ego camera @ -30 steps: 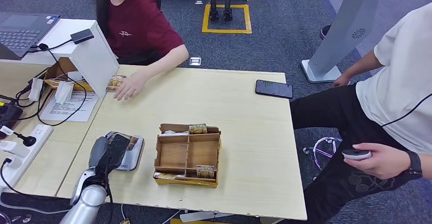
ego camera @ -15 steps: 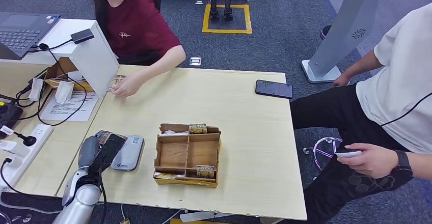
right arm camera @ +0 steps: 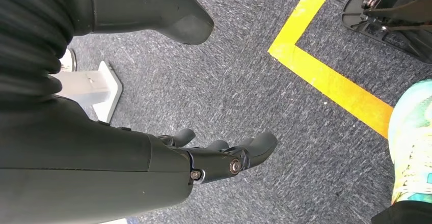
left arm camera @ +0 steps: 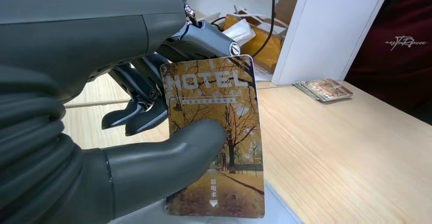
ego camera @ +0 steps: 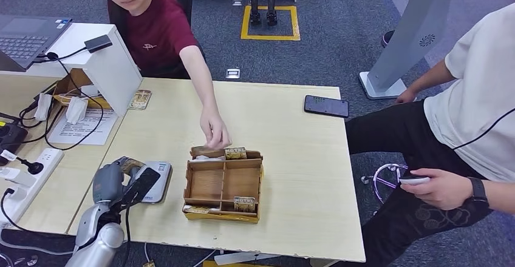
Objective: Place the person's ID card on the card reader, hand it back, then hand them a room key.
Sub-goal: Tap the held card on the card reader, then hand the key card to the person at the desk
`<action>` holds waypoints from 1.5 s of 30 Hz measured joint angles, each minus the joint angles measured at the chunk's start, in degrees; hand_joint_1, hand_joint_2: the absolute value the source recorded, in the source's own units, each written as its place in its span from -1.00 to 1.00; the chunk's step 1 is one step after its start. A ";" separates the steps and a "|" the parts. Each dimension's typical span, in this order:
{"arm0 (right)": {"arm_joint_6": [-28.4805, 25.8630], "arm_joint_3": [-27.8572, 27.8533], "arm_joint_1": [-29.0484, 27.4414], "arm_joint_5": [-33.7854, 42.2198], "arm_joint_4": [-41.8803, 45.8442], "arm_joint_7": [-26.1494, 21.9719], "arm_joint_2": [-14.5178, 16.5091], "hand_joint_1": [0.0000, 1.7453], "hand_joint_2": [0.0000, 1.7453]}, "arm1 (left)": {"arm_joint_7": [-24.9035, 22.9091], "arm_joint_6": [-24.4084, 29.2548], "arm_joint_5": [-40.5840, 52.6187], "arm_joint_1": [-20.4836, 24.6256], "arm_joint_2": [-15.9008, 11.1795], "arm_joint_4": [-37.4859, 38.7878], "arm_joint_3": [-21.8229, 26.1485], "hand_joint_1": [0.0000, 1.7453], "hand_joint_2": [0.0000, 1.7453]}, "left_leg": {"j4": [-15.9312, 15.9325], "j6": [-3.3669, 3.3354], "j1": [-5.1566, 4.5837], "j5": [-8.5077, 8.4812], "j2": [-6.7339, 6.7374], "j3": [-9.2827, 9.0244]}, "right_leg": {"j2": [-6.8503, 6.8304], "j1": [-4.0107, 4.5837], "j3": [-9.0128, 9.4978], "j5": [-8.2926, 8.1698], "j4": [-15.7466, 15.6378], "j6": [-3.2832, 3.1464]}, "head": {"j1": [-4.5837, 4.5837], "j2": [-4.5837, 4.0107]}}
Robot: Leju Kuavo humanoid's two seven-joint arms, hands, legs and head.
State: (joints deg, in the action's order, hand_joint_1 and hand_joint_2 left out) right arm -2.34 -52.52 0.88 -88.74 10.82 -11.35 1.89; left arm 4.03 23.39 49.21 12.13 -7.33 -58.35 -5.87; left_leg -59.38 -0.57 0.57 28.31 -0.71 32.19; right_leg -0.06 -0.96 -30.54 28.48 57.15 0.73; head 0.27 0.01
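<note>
1. Holding card point(left arm camera: 214, 137) in left hand point(ego camera: 121, 182), thumb point(left arm camera: 168, 155) pressed on card front, dark fingers point(left arm camera: 137, 114) behind it; card shows autumn trees and word HOTEL.
2. Hovering w/ card just above grey card reader point(ego camera: 155, 183), near front-left corner of table point(ego camera: 291, 139).
3. Hanging beside body, right hand point(right arm camera: 204, 158) over grey carpet point(right arm camera: 244, 81); fingers a bit curled, apart from thumb, nothing in them.
4. Sitting just right of reader: wooden tray point(ego camera: 223, 184) w/ compartments, HOTEL cards standing at far edge and near edge.
5. Reaching across table, person in dark red shirt point(ego camera: 164, 36), hand point(ego camera: 215, 135) at far edge of tray, touching cards there.
6. Lying by white stand point(ego camera: 112, 67): small stack of cards point(ego camera: 139, 99), also seen in left wrist view point(left arm camera: 323, 89).
7. Lying near far-right table edge: black phone point(ego camera: 326, 105).
8. Sitting at right: second person in white shirt point(ego camera: 480, 97), small device in hand.
</note>
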 joint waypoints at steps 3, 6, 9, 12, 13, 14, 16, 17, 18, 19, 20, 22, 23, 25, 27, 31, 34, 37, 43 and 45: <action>0.00 0.03 0.00 0.00 0.00 0.01 0.01 -1.00 1.00 | 0.51 -0.18 -0.28 -0.03 0.28 0.61 -0.01 1.00 1.00 | 0.00 0.00 0.00 -0.01 -0.01 0.00 | -0.01 0.00 0.01 0.00 0.01 0.00 | -0.01 0.01; 0.01 0.04 0.01 0.00 -0.01 0.01 0.02 -1.00 1.00 | 0.77 -0.42 -0.42 -0.03 0.49 0.92 -0.01 1.00 1.00 | 0.00 0.01 0.00 -0.01 -0.01 -0.01 | -0.01 0.00 0.01 0.00 0.01 0.00 | -0.01 0.01; 0.01 0.05 0.01 0.00 -0.01 0.01 0.04 -1.00 1.00 | 1.02 -0.91 -0.60 -0.02 0.65 1.14 -0.01 1.00 1.00 | 0.00 0.01 0.00 -0.01 -0.01 -0.01 | -0.01 0.00 0.02 0.00 0.01 -0.01 | 0.00 0.00; 0.00 0.07 0.01 0.00 -0.01 0.01 0.05 -1.00 1.00 | 1.19 -1.37 -0.79 -0.02 0.69 1.32 -0.01 1.00 1.00 | 0.00 0.01 0.00 -0.01 -0.01 -0.01 | -0.01 0.00 0.02 -0.01 0.01 -0.01 | 0.00 -0.01; 0.00 0.07 0.01 0.00 -0.01 0.01 0.05 -1.00 1.00 | 1.22 -1.45 -0.83 -0.02 0.69 1.32 -0.01 1.00 1.00 | 0.00 0.01 0.00 -0.01 -0.01 -0.01 | -0.01 0.00 0.02 -0.01 0.01 -0.01 | 0.00 -0.01; 0.00 0.08 0.01 0.00 -0.01 0.01 0.06 -1.00 1.00 | 1.27 -1.50 -0.84 -0.02 0.69 1.32 -0.01 1.00 1.00 | 0.00 0.01 0.00 -0.01 -0.01 -0.01 | -0.01 0.00 0.02 -0.01 0.01 -0.01 | 0.00 0.00; 0.00 0.09 0.02 0.00 -0.01 0.01 0.09 -1.00 1.00 | 1.35 -1.53 -0.69 -0.01 0.69 1.35 -0.01 1.00 1.00 | 0.00 0.02 0.00 -0.02 -0.01 -0.01 | -0.01 0.00 0.02 -0.01 0.02 -0.01 | 0.00 0.01; 0.00 0.10 0.02 0.00 -0.01 0.01 0.10 -1.00 1.00 | 1.37 -1.52 -0.44 -0.01 0.69 1.42 -0.01 1.00 1.00 | 0.00 0.02 0.00 -0.02 -0.01 -0.01 | -0.01 0.00 0.02 -0.01 0.02 -0.01 | 0.01 0.01; 0.00 0.12 0.02 0.00 -0.01 0.00 0.12 -1.00 1.00 | 1.36 -1.50 -0.06 0.00 0.69 1.54 -0.01 1.00 1.00 | 0.00 0.02 0.00 -0.02 -0.01 -0.02 | -0.01 0.00 0.02 -0.01 0.02 -0.02 | 0.01 0.01; 0.01 0.14 0.02 0.00 -0.01 -0.01 0.14 -1.00 1.00 | 1.28 -1.45 0.43 0.01 0.69 1.70 -0.01 1.00 1.00 | 0.00 0.02 0.00 -0.02 -0.01 -0.02 | -0.01 0.00 0.02 -0.01 0.02 -0.02 | 0.00 0.00; 0.01 0.16 0.02 0.00 -0.01 -0.02 0.15 -1.00 1.00 | 1.14 -1.35 0.94 0.02 0.69 1.92 -0.02 1.00 1.00 | 0.00 0.02 0.00 -0.02 -0.01 -0.02 | -0.01 0.00 0.02 -0.01 0.02 -0.02 | 0.00 -0.01; 0.01 0.24 0.03 0.00 -0.01 -0.03 0.17 -1.00 1.00 | 0.80 -1.04 1.78 0.03 0.69 2.35 -0.05 1.00 1.00 | 0.00 0.03 0.00 -0.02 -0.01 -0.03 | -0.01 0.00 0.02 -0.01 0.02 -0.02 | -0.01 -0.01; 0.01 0.27 0.03 0.00 -0.01 -0.04 0.18 -1.00 1.00 | 0.69 -0.88 2.04 0.05 0.69 2.55 -0.07 1.00 1.00 | 0.00 0.03 0.00 -0.02 -0.01 -0.03 | -0.01 0.00 0.02 -0.01 0.02 -0.02 | -0.01 -0.01; 0.01 0.33 0.03 0.00 -0.01 -0.04 0.20 -1.00 1.00 | 0.65 -0.64 2.30 0.10 0.69 2.97 -0.12 1.00 1.00 | 0.00 0.03 0.00 -0.02 0.00 -0.05 | -0.01 0.00 0.04 -0.01 0.02 -0.02 | -0.01 0.00; 0.00 0.38 0.03 0.00 -0.01 -0.04 0.24 -1.00 1.00 | 1.17 -0.79 1.46 0.18 0.72 3.66 -0.14 1.00 1.00 | 0.01 0.03 0.00 -0.02 0.00 -0.08 | -0.01 0.00 0.06 -0.01 0.02 -0.02 | 0.01 0.00; -0.14 0.41 0.03 0.00 -0.01 -0.11 0.27 -1.00 1.00 | 9.60 -7.03 -13.79 0.04 1.49 4.09 0.99 1.00 1.00 | 0.01 0.03 0.00 -0.02 -0.02 -0.12 | -0.03 0.00 0.12 -0.01 0.03 -0.02 | 0.01 -0.01; -0.29 0.41 0.03 0.00 -0.01 -0.30 0.27 -1.00 1.00 | 14.49 -12.01 -27.00 -0.58 2.37 2.99 2.41 1.00 1.00 | 0.01 0.02 0.00 -0.04 -0.06 -0.10 | -0.07 0.00 0.11 -0.01 0.03 -0.02 | 0.00 -0.01; -0.59 0.41 0.01 0.00 -0.01 -0.65 0.27 -1.00 1.00 | 18.17 -14.30 -37.36 -1.33 3.22 0.79 3.62 1.00 1.00 | 0.00 0.00 0.00 -0.06 -0.06 -0.05 | -0.07 0.00 0.04 -0.03 0.03 -0.03 | 0.01 0.00; -1.20 0.74 0.04 0.00 -0.03 -0.72 0.27 -1.00 1.00 | 22.10 -13.13 -55.20 -0.15 4.64 -6.82 6.37 1.00 1.00 | -0.01 0.02 0.01 -0.12 -0.07 0.09 | -0.08 0.01 -0.08 -0.09 0.03 -0.03 | 0.00 0.00; -1.20 1.12 0.08 0.00 -0.03 -0.71 0.27 -1.00 1.00 | 23.02 -11.20 -55.78 1.31 4.72 -8.16 7.16 1.00 1.00 | -0.01 0.03 0.01 -0.12 -0.08 0.10 | -0.08 0.02 -0.09 -0.09 0.03 -0.04 | 0.01 0.00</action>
State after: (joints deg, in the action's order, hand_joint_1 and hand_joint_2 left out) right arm -3.54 -51.40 0.96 -88.74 10.80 -12.06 2.16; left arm 27.05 12.19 -6.57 13.44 -2.62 -66.50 1.28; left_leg -59.39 -0.54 0.58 28.19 -0.79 32.29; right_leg -0.14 -0.94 -30.63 28.39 57.19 0.69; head 0.28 0.01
